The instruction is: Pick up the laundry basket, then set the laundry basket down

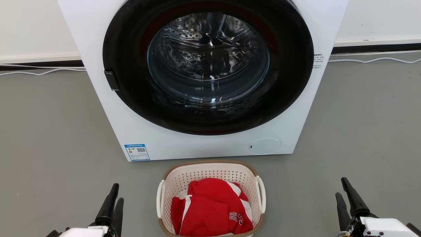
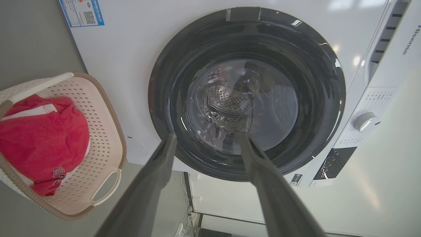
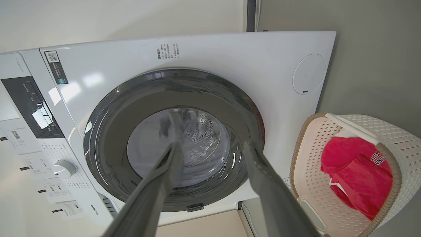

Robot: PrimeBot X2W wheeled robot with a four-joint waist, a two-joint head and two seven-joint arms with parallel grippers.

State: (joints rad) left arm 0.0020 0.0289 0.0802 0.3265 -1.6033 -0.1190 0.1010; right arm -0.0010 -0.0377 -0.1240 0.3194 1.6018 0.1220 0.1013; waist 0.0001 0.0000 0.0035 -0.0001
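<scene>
Basket (image 1: 204,172) sat on floor just before washer (image 1: 197,148), ungrabbed; left claw (image 1: 117,193) and right claw (image 1: 340,187) both spread, empty, well apart from it. Pickup and set-down both pending

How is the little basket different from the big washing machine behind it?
The laundry basket is small and low; the washing machine is far bigger. The laundry basket is open on top with red clothes inside; the washing machine has its round glass door shut, and its drum looks empty. Both are whitish, have little holes, and stand on the grey floor.
</scene>
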